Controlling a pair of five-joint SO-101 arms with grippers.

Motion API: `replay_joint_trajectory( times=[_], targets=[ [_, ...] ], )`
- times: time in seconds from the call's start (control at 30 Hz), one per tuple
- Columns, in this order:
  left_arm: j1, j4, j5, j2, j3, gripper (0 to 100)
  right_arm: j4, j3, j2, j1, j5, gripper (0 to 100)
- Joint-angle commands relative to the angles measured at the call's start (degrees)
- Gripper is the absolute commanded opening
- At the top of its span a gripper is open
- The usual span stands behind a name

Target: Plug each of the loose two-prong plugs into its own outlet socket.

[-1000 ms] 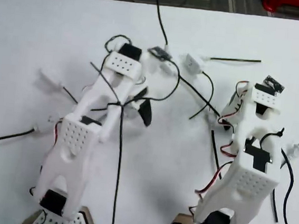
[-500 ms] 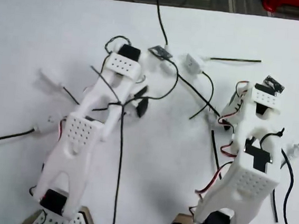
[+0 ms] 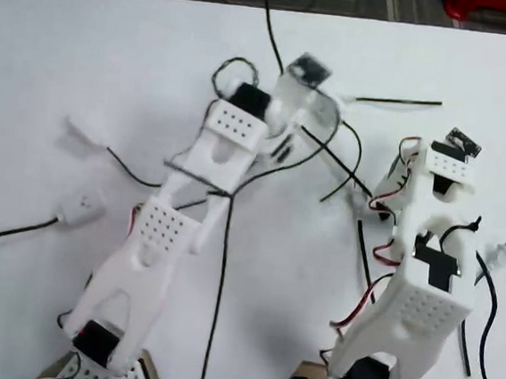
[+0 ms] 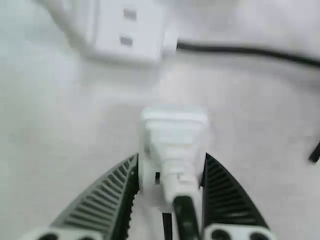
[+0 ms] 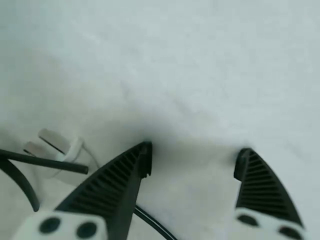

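**Left arm** [image 3: 178,227]: stretched low from its base toward 1 o'clock. The left tool [image 4: 170,165] is clamped on a white two-prong plug [image 4: 172,130] with a black cord [image 4: 182,215]. The plug's front end is near, but apart from, a white two-slot outlet socket [image 4: 127,27] on the white desk [image 4: 60,110].

**Right arm** [image 3: 423,286]: folded, pointing to 12 o'clock. The right tool [image 5: 195,155] gapes wide over bare desk, holding nothing. A second white two-prong plug [image 3: 501,252] lies at this arm's 3 o'clock.
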Motion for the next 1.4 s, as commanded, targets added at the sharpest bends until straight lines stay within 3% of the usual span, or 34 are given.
replay_joint_trajectory(
  times=[0.0, 0.13, 0.27, 0.63, 0.77, 0.93, 1.1, 1.27, 1.37],
  targets=[
    [0.7, -8.0, 1.0, 0.7, -6.9, 10, -2.6, -0.7, -0.9, -0.8, 0.7, 26.5],
    [-0.7, -14.4, 1.1, 3.1, -7.2, 10, -2.6, -0.7, -0.9, -0.8, 0.7, 26.5],
    [-2.2, -14.9, 1.1, 4.5, -7.2, 11, -2.7, -0.7, -0.9, -0.8, 0.7, 26.5],
    [-1.2, -15.7, 1.4, 4.5, -9.2, 32, -2.7, -0.7, -1.0, -0.8, 0.7, 26.8],
    [-1.0, -11.8, 3.5, 4.5, -16.2, 44, -2.7, -0.7, -1.0, -0.8, 0.7, 26.8],
    [-0.6, -8.7, 5.6, -1.4, -15.4, 58, -2.7, -0.7, -1.0, -0.8, 0.7, 26.8],
    [-0.4, 0.0, 4.5, -11.0, -15.5, 59, -3.3, -0.7, -1.0, -0.8, 0.7, 26.8],
    [-0.7, 14.1, 1.7, -23.6, -15.5, 59, -3.3, -0.7, -1.0, -0.8, 0.7, 26.6],
    [-4.0, 14.8, 1.6, -30.7, -13.6, 58, -3.3, -0.7, -1.0, -0.9, 0.7, 26.6]
  ],
)
